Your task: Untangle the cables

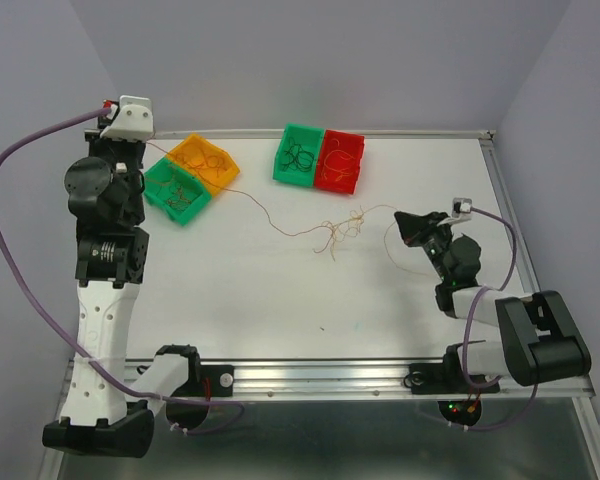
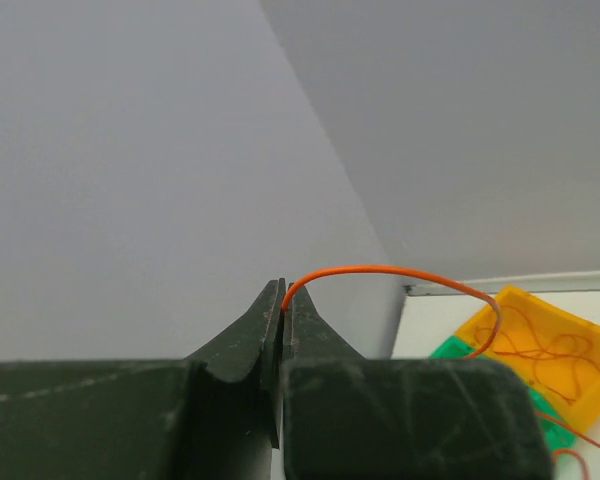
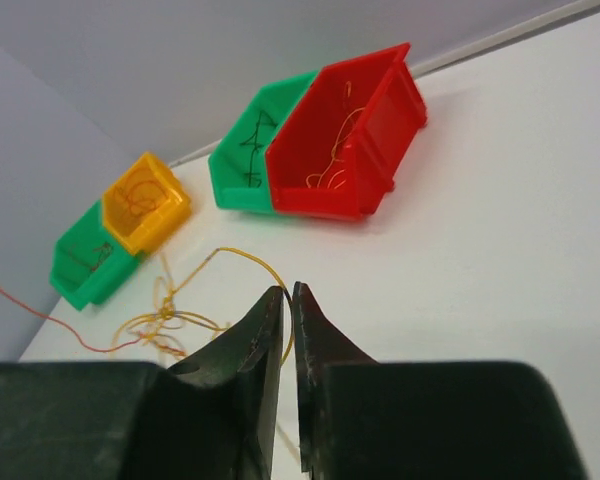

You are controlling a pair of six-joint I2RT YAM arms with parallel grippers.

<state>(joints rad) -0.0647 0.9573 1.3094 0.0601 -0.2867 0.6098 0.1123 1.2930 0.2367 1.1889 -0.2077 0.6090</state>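
A tangle of thin yellow and orange cables lies mid-table. One orange cable runs from it leftward, past the bins, up to my left gripper. That gripper is raised at the far left corner and shut on the cable's end. A yellow cable arcs up from the tangle into my right gripper, low over the table on the right. Its jaws stand a narrow crack apart, with the yellow cable running through the gap.
A yellow bin and a green bin sit joined at the back left, with wires inside. A green bin and a red bin stand together at the back centre, also holding wires.
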